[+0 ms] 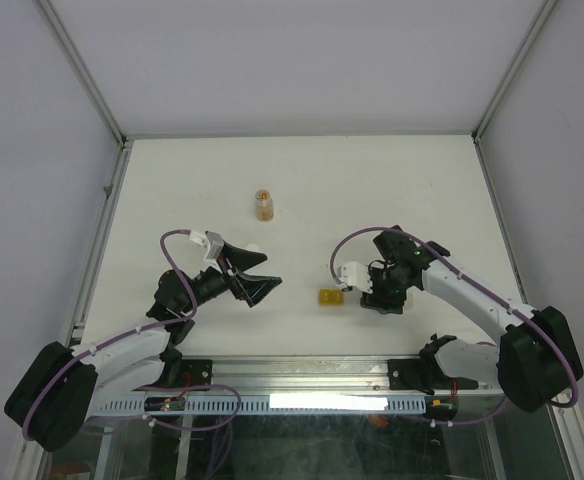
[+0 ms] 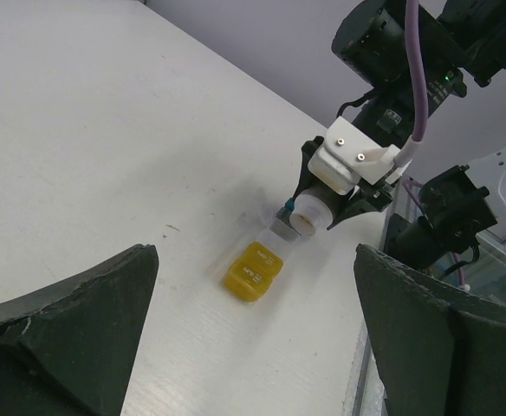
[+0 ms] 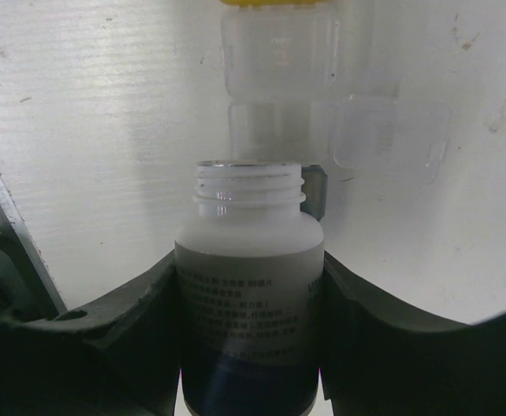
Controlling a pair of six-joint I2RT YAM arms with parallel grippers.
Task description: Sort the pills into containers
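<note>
The containers lie as a short strip on the surface. One clear lid seems flipped open and no pills show inside, so sorting looks barely begun. An uncapped white bottle mouths toward the strip, clamped in the right tool. The left tool hangs spread wide nearby, holding nothing.

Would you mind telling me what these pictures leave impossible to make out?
- Pills: none visible; the frosted wall of the white bottle hides its contents in the right wrist view.
- Blue-teal container: only a sliver shows in the left wrist view, behind the bottle's mouth.
- Yellow container: cut off by the right wrist view's top edge.
- Amber bottle: contents too small in the top view.
</note>
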